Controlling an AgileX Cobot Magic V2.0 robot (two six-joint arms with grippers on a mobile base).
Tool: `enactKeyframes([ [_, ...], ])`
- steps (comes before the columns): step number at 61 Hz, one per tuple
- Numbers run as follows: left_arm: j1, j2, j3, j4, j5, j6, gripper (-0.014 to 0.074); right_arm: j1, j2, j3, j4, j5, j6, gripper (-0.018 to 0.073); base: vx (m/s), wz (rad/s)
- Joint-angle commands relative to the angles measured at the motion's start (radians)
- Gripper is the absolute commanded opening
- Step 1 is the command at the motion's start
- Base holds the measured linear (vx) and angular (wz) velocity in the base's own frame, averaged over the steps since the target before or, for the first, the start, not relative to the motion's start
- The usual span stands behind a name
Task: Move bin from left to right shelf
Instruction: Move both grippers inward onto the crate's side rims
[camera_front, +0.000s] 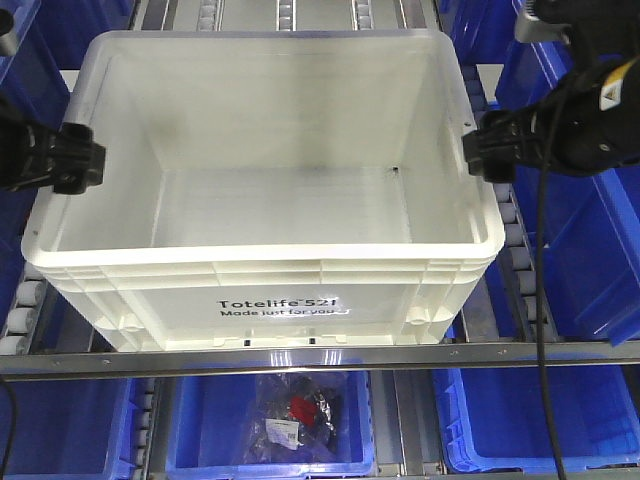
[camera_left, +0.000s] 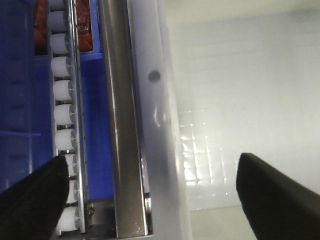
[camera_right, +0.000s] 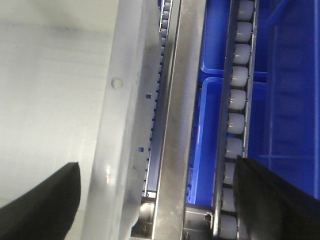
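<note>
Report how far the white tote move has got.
Done: both arms are at the large white rectangular plastic tote, with the left gripper and right gripper each open astride a side rim. In hand: the grasp, as neither pair of jaws has closed yet. Left: clamping, lifting and carrying it to the right shelf; it sits on the metal roller shelf.

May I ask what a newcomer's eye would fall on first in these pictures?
The big white bin, empty, fills the middle of the roller shelf. The left gripper and right gripper hang open astride its side walls. Blue bins surround it, one below holding a bagged red item.
</note>
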Motion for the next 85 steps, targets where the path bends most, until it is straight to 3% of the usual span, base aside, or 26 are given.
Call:
enactKeyframes([
  [1, -0.007, 0.015, -0.054, 0.010, -0.044, -0.024, 0.0624, 0.001, 0.017, -0.060, -0.006, -0.036, 0.018, 0.0587, 0.00, 0.00],
  [16, -0.007, 0.075, -0.069, 0.045, -0.073, -0.069, 0.0594, 0.001, 0.125, -0.126, 0.020, -0.036, 0.034, 0.0587, 0.00, 0.00],
  [51, -0.007, 0.099, -0.069, 0.044, -0.101, -0.069, 0.0590, 0.001, 0.233, -0.171, 0.018, -0.043, 0.039, 0.0557, 0.00, 0.00],
  [75, -0.007, 0.115, -0.069, 0.041, -0.087, -0.069, 0.0587, 0.001, 0.244, -0.171, 0.015, -0.041, 0.032, 0.0455, 0.00, 0.00],
  [85, -0.007, 0.115, -0.069, 0.040, -0.085, -0.069, 0.0524, 0.001, 0.244, -0.171, 0.018, -0.041, 0.032, 0.0368, 0.00, 0.00],
])
